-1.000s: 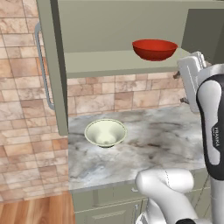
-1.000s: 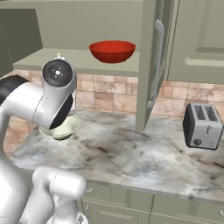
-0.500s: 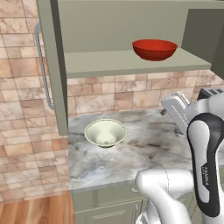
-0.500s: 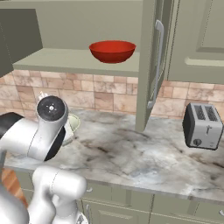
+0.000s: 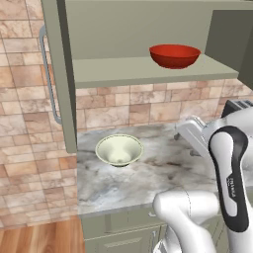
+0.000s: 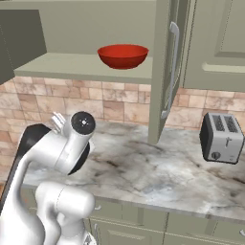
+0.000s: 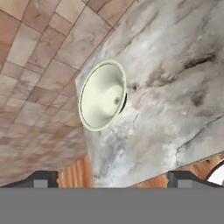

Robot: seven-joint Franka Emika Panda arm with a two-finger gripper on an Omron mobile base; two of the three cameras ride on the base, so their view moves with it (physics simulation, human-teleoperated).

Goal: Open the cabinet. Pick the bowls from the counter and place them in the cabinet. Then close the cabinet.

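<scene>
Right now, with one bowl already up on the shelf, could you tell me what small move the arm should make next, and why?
Probably carry the open hand over to the cream bowl, which sits alone on the counter. The red bowl already rests on the cabinet shelf, and the hand holds nothing, well short of the cream bowl.

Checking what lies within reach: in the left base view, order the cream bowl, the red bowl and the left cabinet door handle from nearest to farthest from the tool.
1. Cream bowl, on the counter, left of the tool.
2. Red bowl, up on the cabinet shelf.
3. Door handle, far left.
</scene>
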